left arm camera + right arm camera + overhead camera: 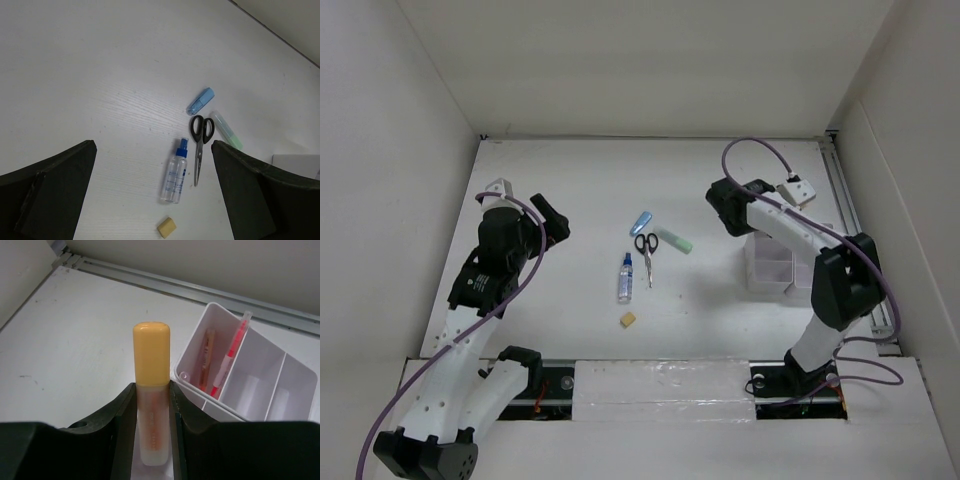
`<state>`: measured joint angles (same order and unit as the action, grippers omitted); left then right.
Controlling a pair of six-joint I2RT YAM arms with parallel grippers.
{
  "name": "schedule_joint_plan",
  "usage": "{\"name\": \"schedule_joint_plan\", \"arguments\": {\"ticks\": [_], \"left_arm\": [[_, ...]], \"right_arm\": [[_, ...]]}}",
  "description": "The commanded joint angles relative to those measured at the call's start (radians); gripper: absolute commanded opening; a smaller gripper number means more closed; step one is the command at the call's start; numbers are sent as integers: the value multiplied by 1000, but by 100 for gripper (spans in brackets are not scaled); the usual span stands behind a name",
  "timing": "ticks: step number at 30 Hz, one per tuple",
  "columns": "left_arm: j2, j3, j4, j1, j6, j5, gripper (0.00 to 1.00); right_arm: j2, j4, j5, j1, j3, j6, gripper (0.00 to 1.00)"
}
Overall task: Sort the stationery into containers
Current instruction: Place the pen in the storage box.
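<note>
My right gripper (151, 407) is shut on an orange marker (151, 355), held upright just left of the white bins (192, 347). One bin holds an orange pen (205, 360) and a red pen (227, 362). In the top view this gripper (792, 197) hangs above the bins (768, 262). My left gripper (152, 150) is open and empty, high above the table. Below it lie a blue marker (200, 100), black-handled scissors (200, 135), a green marker (227, 132), a blue-capped spray bottle (176, 172) and a yellow eraser (166, 227). In the top view the left gripper (555, 225) is left of these items.
A metal rail (165, 285) runs along the table's right edge behind the bins. White walls enclose the table at the back and on both sides. A bin corner (295, 165) shows at the right of the left wrist view.
</note>
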<state>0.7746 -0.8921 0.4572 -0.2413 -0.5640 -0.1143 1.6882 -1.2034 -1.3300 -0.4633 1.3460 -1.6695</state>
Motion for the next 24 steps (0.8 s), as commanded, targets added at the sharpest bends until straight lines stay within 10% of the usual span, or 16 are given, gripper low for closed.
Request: {"name": "schedule_joint_plan", "arguments": {"ticks": [1,24], "left_arm": [[-14,5,-37,-6,15,10,100],[-14,5,-37,-6,24,19,100]], "right_arm": [[8,-179,-57,-37,27,-189,0],[31,-179,-109,-29,19,-188,0]]}}
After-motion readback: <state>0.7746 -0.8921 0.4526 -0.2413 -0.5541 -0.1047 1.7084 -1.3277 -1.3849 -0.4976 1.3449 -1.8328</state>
